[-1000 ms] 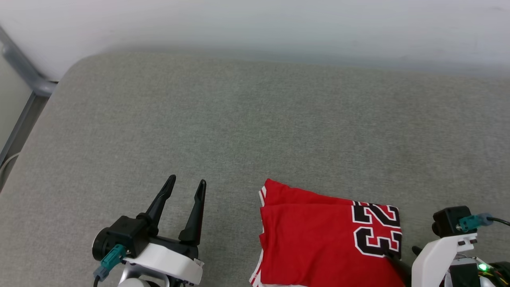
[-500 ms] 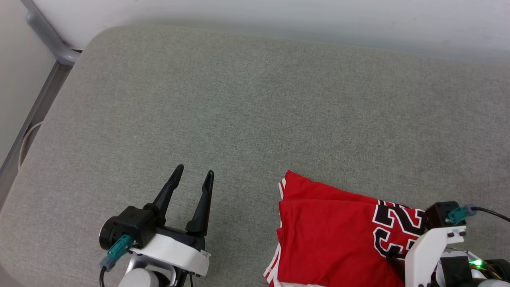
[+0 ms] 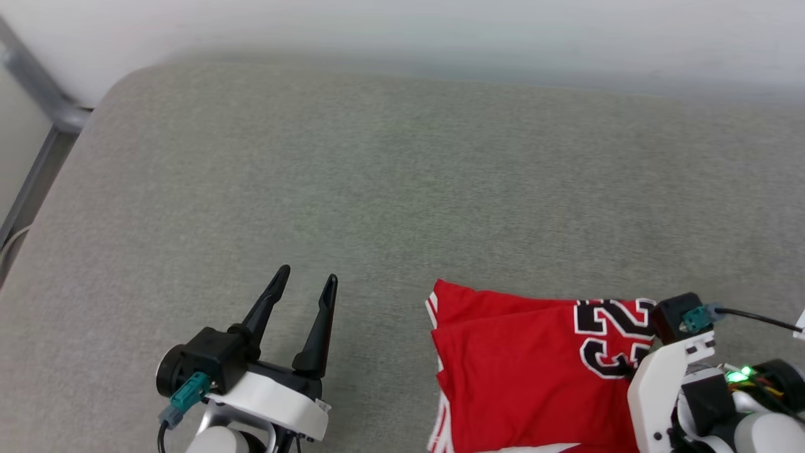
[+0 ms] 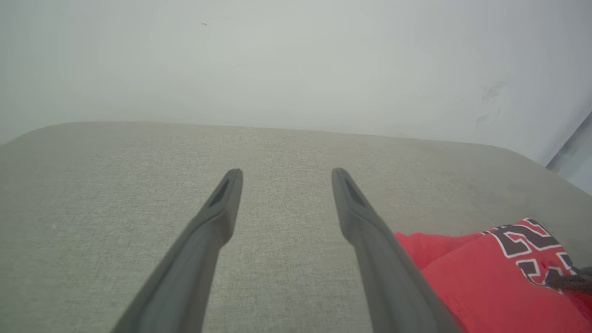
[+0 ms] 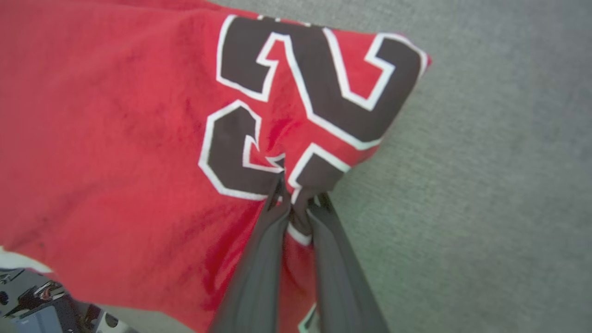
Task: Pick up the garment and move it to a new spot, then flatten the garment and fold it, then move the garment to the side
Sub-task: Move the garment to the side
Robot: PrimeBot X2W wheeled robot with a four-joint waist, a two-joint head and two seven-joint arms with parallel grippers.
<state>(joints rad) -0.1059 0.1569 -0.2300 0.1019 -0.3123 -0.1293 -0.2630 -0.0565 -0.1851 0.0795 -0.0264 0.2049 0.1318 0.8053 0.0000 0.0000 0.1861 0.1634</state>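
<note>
The garment (image 3: pixel 522 371) is laid folded into a rough rectangle on the grey cushion (image 3: pixel 377 176), at the lower right of the head view and close to the near edge. Its red face is turned up, and a black number (image 3: pixel 607 340) outlined in white is shown at its right end. Striped trim (image 3: pixel 433 308) is seen along its left edge.

The right claw (image 5: pixel 300 194) is set at that right end, on the garment's edge just below the number. In the right wrist view its two fingers are drawn together on a small bunch of the fabric, which is puckered toward the tips; the number is creased where it is pinched. Bare cushion is seen just to the right of the fingers, and the red body of the garment is spread to their left. Whether the clamped edge is raised off the cushion cannot be told.

The left claw (image 3: pixel 308 274) is held over bare cushion to the left of the garment and apart from it. Its fingers are spread wide, and cushion is seen between them. In the left wrist view the garment is found low on the right, beside and partly behind the right-hand finger. A pale wall (image 3: pixel 440 25) is seen beyond the cushion's far edge, and a grey frame (image 3: pixel 38 94) at its far left corner.
</note>
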